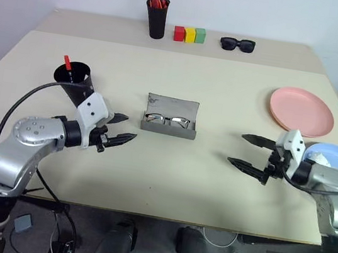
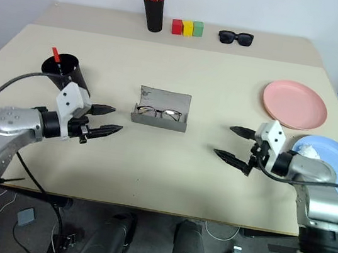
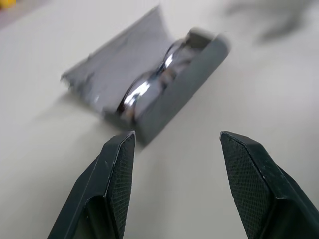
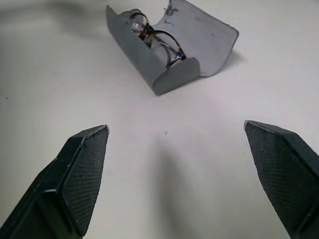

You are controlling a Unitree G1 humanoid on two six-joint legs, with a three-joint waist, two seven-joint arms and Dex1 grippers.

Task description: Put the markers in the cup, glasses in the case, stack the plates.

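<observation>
Nearest the camera, both pincers are held released and empty above the table (image 1: 167,183): the right pincer (image 1: 249,153) widest, the left pincer (image 1: 121,129) less so. Between them the case (image 1: 169,124) is seen lid-up, the glasses (image 1: 167,120) laid inside. Its shell is judged stiff and light; the lid's free edge should be pressed.

No readable text, labels, brand names or numbers appear on any object. The case (image 4: 169,45) lid bears faint marks, possibly only scuffs.
</observation>
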